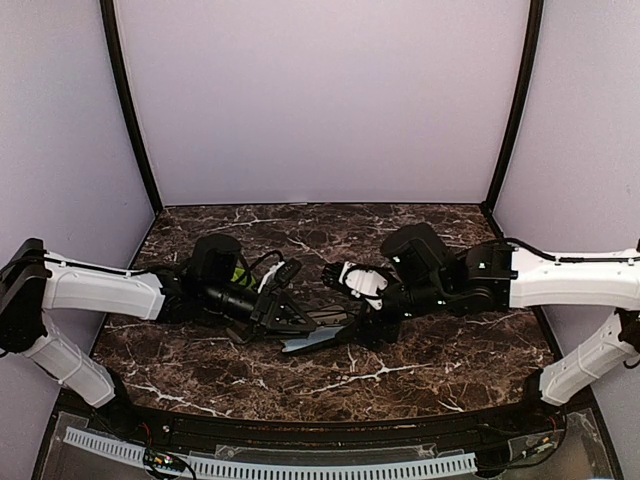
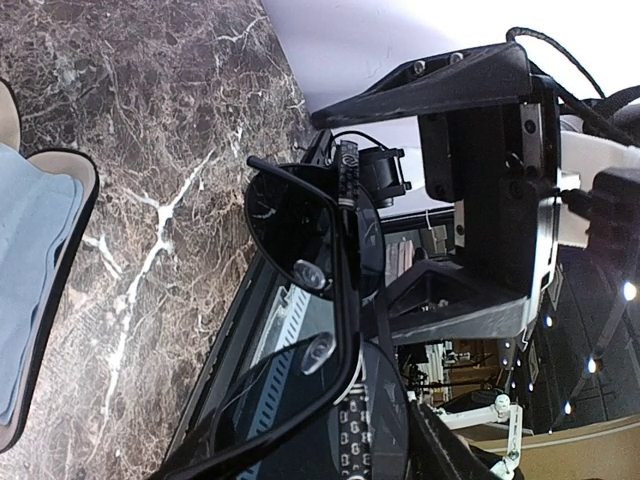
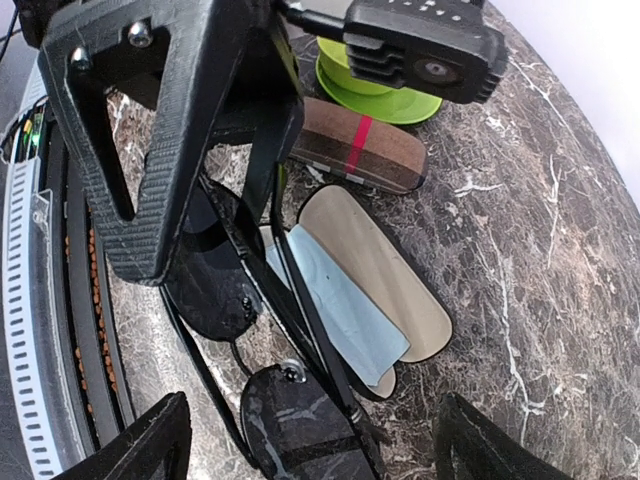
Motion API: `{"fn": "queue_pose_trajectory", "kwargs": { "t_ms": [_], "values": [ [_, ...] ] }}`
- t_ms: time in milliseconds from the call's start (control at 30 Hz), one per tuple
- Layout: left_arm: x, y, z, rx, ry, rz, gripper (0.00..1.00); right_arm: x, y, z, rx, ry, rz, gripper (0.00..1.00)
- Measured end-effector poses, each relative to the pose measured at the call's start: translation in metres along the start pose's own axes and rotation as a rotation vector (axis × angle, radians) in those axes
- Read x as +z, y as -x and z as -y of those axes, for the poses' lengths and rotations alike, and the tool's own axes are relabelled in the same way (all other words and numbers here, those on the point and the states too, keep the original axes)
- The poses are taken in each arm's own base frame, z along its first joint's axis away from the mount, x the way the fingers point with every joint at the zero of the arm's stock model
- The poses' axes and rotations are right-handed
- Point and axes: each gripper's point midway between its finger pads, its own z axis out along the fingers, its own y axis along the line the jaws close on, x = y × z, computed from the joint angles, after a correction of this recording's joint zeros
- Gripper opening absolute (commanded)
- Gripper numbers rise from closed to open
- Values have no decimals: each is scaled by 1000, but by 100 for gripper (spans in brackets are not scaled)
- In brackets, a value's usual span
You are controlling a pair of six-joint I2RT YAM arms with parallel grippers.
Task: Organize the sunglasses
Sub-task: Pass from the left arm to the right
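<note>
Sunglasses (image 2: pixel 290 230) up close, clenched in my left claw (image 1: pixel 305 322); right claw (image 3: pixel 310 430) gapes, so a mistimed handoff could miss the case (image 3: pixel 375 250).

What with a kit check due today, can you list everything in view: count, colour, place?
sunglasses: one pair, dark lenses, black frame, lifted at the centre
open case: one, black rim, beige lining, flat at the centre
cloth: one, light blue, inside the open case
closed case: one, brown striped, beside the open case
cup on a saucer: one, lime green, next to the closed case
table: one, dark brown marble
walls: pale lilac, around the table
arms: two, white and black
left gripper: black, shut on the sunglasses
right gripper: black, open, by the sunglasses
</note>
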Motion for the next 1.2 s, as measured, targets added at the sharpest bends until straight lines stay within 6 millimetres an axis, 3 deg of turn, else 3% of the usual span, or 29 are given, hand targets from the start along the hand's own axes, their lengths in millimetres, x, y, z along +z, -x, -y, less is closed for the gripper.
{"fn": "queue_pose_trajectory", "kwargs": {
  "t_ms": [200, 533, 1200],
  "values": [
    [1, -3, 0, -19, -9, -18, 26, 14, -2, -3, -63, -8, -61, 71],
    [3, -7, -3, -43, -19, -43, 26, 16, -3, -7, -108, -8, -97, 50],
    [6, -5, -4, -79, -39, -52, 26, 15, -5, -15, -163, 2, -125, 29]
  ]
}}
